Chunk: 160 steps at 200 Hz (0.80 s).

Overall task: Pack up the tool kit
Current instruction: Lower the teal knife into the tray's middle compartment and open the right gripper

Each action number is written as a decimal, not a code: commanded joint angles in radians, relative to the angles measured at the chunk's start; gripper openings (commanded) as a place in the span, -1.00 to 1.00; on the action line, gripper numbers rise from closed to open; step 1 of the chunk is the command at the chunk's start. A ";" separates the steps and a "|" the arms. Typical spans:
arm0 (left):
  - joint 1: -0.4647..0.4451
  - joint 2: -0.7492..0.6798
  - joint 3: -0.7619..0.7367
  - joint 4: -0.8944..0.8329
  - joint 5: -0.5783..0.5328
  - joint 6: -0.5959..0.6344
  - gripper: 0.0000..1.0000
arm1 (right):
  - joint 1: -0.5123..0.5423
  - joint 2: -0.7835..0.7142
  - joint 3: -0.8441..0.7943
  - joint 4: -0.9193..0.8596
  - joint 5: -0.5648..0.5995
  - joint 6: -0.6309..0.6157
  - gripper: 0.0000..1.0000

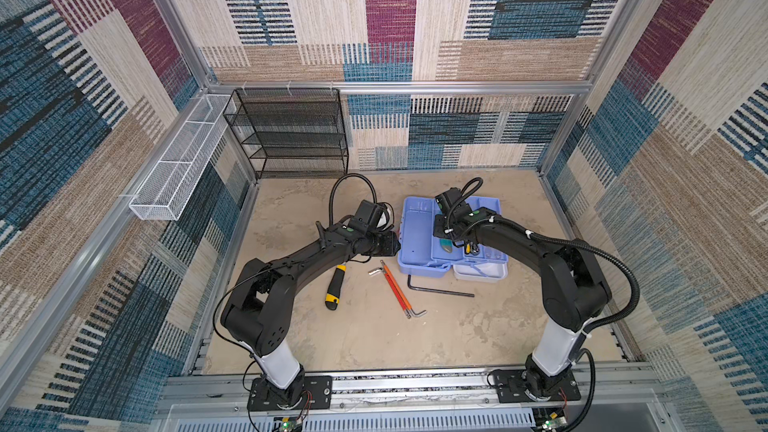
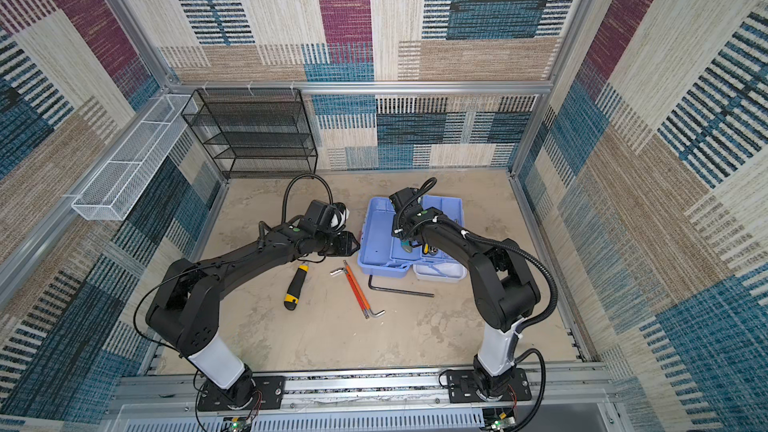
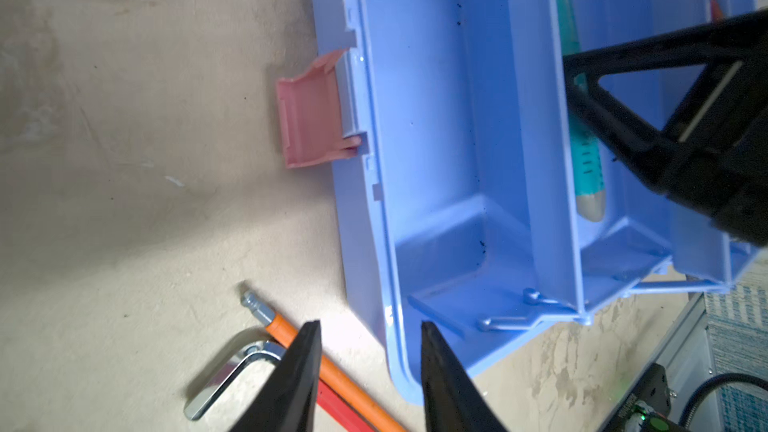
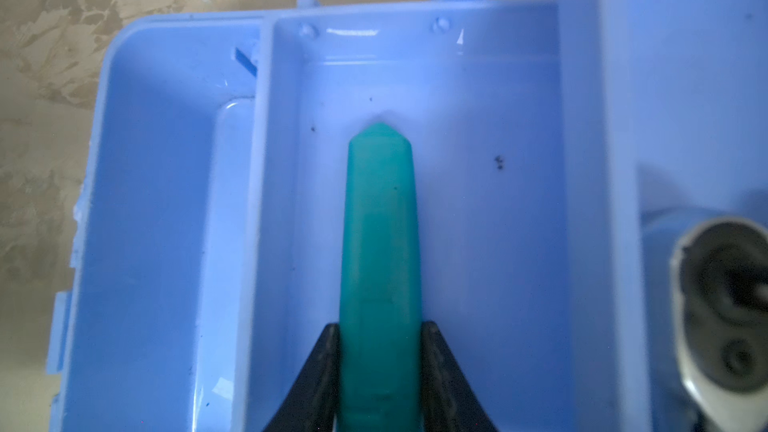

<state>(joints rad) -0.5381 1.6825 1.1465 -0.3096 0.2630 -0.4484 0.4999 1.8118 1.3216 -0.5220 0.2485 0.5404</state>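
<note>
Tool kit [image 1: 417, 234] lies open on the tan tabletop [image 1: 374, 338], right of centre and toward the back in both top views. Its light blue base is on the left, the fold-out trays step up to the right, and the white lid [image 1: 482, 275] lies flat at the near right. A pink latch [image 3: 311, 114] hangs off the base's outer wall, and only the left wrist view shows it plainly.

The right gripper [image 4: 380, 326] reaches into the middle tray with its fingers clamped on a teal tool [image 4: 380, 222], whose pointed end faces the tray's end wall. The right wrist view shows this grip clearly. From above the wrist hides nearly all of it, leaving only a sliver of teal. The left wrist view shows the tool side-on, with a grey end. The right wrist view catches a blurred grey metal part [image 4: 723, 305] in the neighbouring compartment.

The left gripper [image 3: 370, 326] has its fingers apart with nothing between them. In a top view it hangs just beside the base's left wall.

In front of the base lie an orange hex key [image 1: 390, 282] with a red one alongside, a black hex key [image 1: 440, 292] and a yellow-and-black utility knife [image 1: 334, 288]. At the back left stand a black mesh rack [image 1: 291, 135] and a white mesh basket [image 1: 178, 160].
</note>
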 commanded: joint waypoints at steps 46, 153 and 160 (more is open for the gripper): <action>0.018 -0.038 -0.008 -0.022 0.051 0.027 -0.13 | 0.038 -0.021 0.062 -0.121 0.078 0.081 -0.12; 0.070 -0.094 -0.063 -0.075 0.011 0.010 -0.14 | 0.060 -0.090 0.021 -0.042 -0.036 0.052 -0.52; 0.076 -0.102 -0.066 -0.078 0.006 0.010 -0.14 | 0.060 -0.093 0.013 -0.036 -0.045 0.048 -0.57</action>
<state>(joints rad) -0.4767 1.6039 1.0897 -0.3595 0.2905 -0.4423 0.5606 1.7393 1.3602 -0.6163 0.2504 0.5919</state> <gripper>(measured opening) 0.430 0.247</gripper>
